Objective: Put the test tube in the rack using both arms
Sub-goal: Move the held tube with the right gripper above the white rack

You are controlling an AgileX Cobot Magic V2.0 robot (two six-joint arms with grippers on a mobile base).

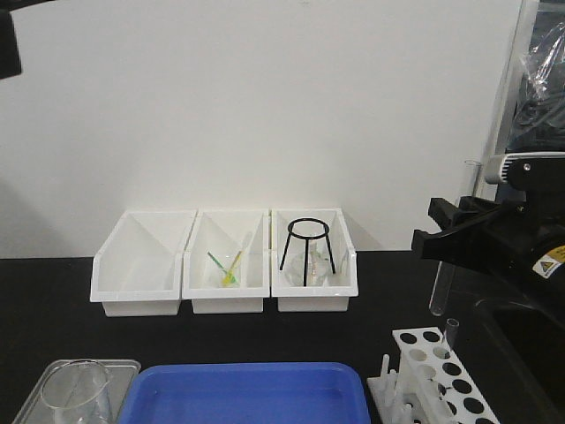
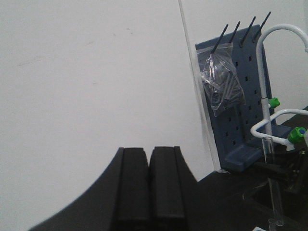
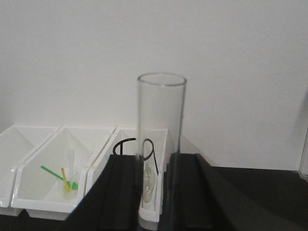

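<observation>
Right pincer (image 1: pixel 444 234) clamps the test tube (image 1: pixel 439 287) upright, rounded end hanging just above the rack (image 1: pixel 459 389), over its far holes; that arm is nearest. From the left wrist, you see the left pincer (image 2: pixel 149 161) closed together, empty, the tube well to its right. From the right wrist, the tube stands vertical between the jaws.

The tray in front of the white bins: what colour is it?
The tray is blue; the exterior front-facing view shows it best.
</observation>
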